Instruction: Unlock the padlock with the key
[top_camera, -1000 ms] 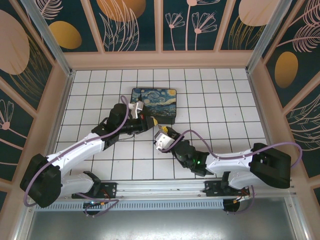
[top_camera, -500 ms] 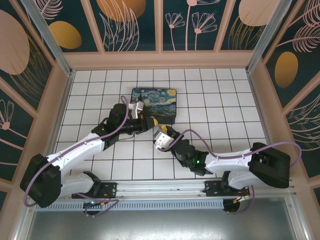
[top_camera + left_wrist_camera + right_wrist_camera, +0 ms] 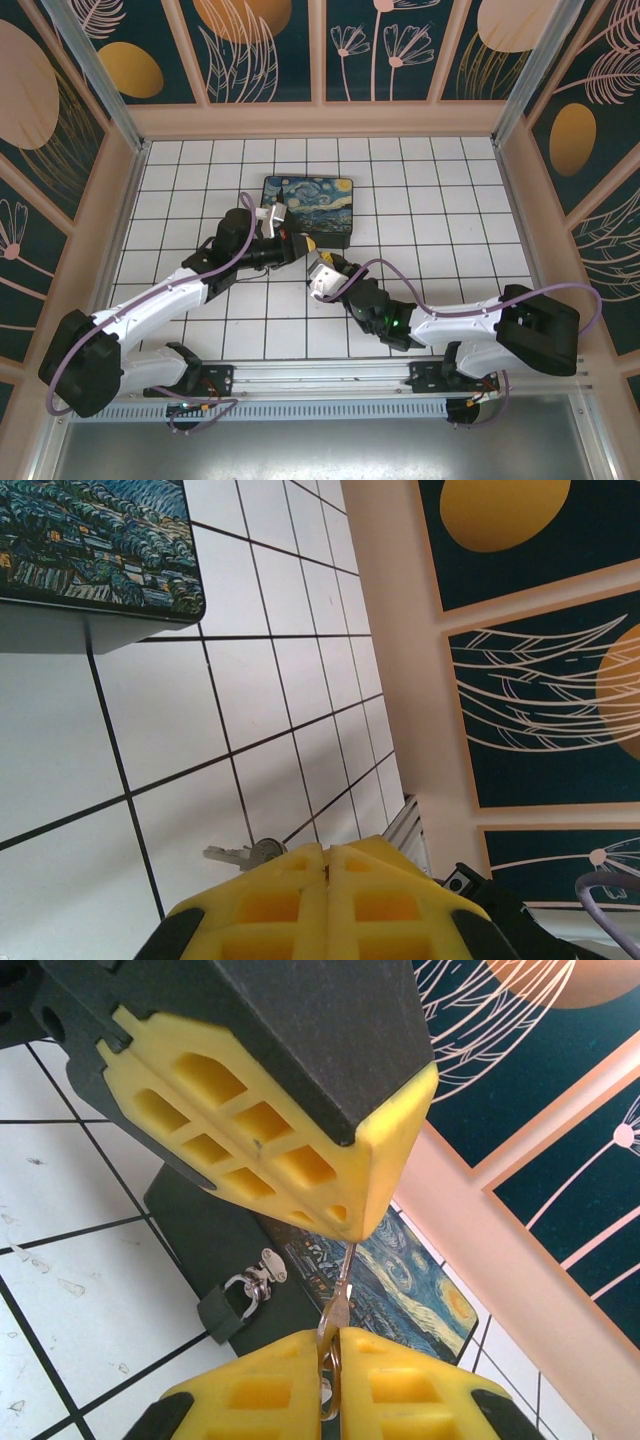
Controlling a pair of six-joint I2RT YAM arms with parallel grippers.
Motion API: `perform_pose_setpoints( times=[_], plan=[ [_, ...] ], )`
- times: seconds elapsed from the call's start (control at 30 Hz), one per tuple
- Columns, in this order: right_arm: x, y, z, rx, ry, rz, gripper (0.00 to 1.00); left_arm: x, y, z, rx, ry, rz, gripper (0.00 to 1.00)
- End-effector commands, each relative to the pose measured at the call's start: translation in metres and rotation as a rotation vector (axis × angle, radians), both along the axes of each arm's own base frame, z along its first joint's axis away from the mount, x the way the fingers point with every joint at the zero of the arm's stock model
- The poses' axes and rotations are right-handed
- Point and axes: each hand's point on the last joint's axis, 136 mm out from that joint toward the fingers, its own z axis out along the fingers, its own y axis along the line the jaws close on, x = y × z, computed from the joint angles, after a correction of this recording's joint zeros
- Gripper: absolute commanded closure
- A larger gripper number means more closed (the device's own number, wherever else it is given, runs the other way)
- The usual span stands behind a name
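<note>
A thin silvery key (image 3: pixel 342 1285) stands upright between the two grippers. My right gripper (image 3: pixel 335 1338) is shut on the key's wide lower end, with a ring showing between its yellow fingers. The key's thin upper end runs into the tip of my left gripper (image 3: pixel 352 1232), whose fingers are pressed together. The dark padlock (image 3: pixel 222 1310) hangs by its silvery shackle from the hasp on the front of the black box (image 3: pixel 205 1225), left of the key and apart from it. In the left wrist view a small silvery key (image 3: pixel 243 854) pokes out left of my shut left gripper (image 3: pixel 326 848).
The black box with the swirly blue-and-yellow lid (image 3: pixel 310 205) sits on the white tiled floor (image 3: pixel 420 230) just behind both grippers. My left gripper (image 3: pixel 312 243) and right gripper (image 3: pixel 329 262) meet in front of it. Peach walls ring the floor.
The right gripper's jaws have closed on the key's wide end. Both arms have barely shifted, and the left gripper has stayed shut.
</note>
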Motion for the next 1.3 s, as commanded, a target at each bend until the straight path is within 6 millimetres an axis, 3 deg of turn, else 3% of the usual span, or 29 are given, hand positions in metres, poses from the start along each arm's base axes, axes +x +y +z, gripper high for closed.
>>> perform_pose_setpoints(
  times=[0.0,0.07,0.23,0.5,0.7,0.8,0.93,1.0,1.07,1.27],
  plan=[
    [0.006,0.004,0.025,0.082,-0.026,-0.024,0.92,-0.006,-0.002,0.005,-0.032,-0.003,-0.019,1.00],
    [0.005,0.007,0.023,0.078,-0.013,-0.015,0.94,-0.005,0.000,0.003,-0.029,0.003,-0.006,1.00],
    [0.003,0.007,0.019,0.112,0.052,-0.003,0.99,-0.001,0.004,0.001,-0.002,-0.008,0.024,0.64],
    [-0.001,-0.008,0.020,0.321,0.315,0.067,1.00,0.013,0.020,0.003,0.042,-0.051,0.073,0.40],
    [-0.013,-0.020,0.034,0.648,0.690,0.267,1.00,0.007,0.008,0.031,0.000,-0.258,-0.072,0.41],
    [-0.017,-0.028,0.038,0.730,0.830,0.332,1.00,0.002,-0.004,0.044,-0.083,-0.329,-0.154,0.41],
    [-0.033,-0.024,0.046,0.779,0.991,0.468,1.00,0.002,-0.019,0.059,-0.189,-0.391,-0.240,0.40],
    [-0.038,-0.023,0.048,0.789,1.037,0.502,1.00,-0.001,-0.024,0.070,-0.235,-0.425,-0.273,0.40],
    [-0.044,-0.021,0.052,0.802,1.064,0.550,1.00,0.001,-0.027,0.068,-0.232,-0.421,-0.290,0.41],
    [-0.048,-0.023,0.054,0.861,1.097,0.601,1.00,-0.010,-0.026,0.067,-0.254,-0.425,-0.338,0.53]
  ],
)
